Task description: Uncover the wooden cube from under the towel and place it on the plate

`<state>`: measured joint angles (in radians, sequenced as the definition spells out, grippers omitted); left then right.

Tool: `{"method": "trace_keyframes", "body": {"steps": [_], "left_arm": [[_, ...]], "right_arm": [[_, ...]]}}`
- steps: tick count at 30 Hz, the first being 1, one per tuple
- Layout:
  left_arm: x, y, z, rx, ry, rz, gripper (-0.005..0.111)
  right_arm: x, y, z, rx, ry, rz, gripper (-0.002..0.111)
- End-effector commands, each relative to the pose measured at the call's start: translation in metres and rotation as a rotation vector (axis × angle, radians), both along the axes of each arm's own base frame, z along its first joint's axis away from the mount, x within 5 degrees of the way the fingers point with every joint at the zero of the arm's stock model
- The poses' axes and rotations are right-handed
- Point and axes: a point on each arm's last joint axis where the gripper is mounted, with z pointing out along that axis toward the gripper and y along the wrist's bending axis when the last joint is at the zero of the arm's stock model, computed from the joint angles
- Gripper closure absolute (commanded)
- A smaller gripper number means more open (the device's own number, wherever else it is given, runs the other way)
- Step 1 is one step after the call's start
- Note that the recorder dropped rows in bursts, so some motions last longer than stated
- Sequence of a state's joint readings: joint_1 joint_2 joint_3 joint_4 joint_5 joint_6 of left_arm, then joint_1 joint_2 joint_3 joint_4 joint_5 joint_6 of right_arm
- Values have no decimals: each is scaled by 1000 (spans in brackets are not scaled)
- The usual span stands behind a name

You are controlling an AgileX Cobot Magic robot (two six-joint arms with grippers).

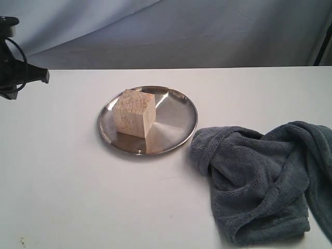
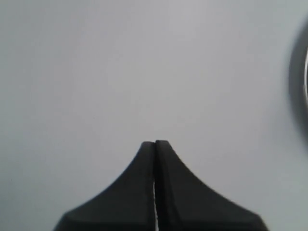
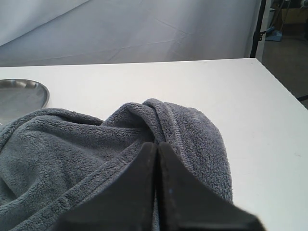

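Observation:
The pale wooden cube (image 1: 135,112) stands uncovered on the left half of the round steel plate (image 1: 171,124) in the exterior view. The grey-blue towel (image 1: 259,176) lies crumpled on the table to the right of the plate. My right gripper (image 3: 157,143) is shut and level, high above the table with the towel (image 3: 72,154) below and ahead of it, with nothing seen between its fingers; the plate's rim (image 3: 21,94) shows beyond. My left gripper (image 2: 155,142) is shut and empty over bare table, and a blurred arc of the plate (image 2: 301,82) lies at the frame's edge.
The white table (image 1: 62,181) runs to a grey backdrop cloth (image 1: 181,31). Part of the left arm (image 1: 21,75) hangs at the far left. A black stand pole (image 3: 257,29) rises past the table's far corner.

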<state>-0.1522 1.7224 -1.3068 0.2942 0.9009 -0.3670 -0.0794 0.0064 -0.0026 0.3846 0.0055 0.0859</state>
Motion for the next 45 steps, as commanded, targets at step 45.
{"method": "trace_keyframes", "body": {"steps": [45], "left_arm": [[-252, 32, 87, -282, -873, 35, 107]], "right_arm": [[0, 0, -2, 9, 6, 5, 105]]}}
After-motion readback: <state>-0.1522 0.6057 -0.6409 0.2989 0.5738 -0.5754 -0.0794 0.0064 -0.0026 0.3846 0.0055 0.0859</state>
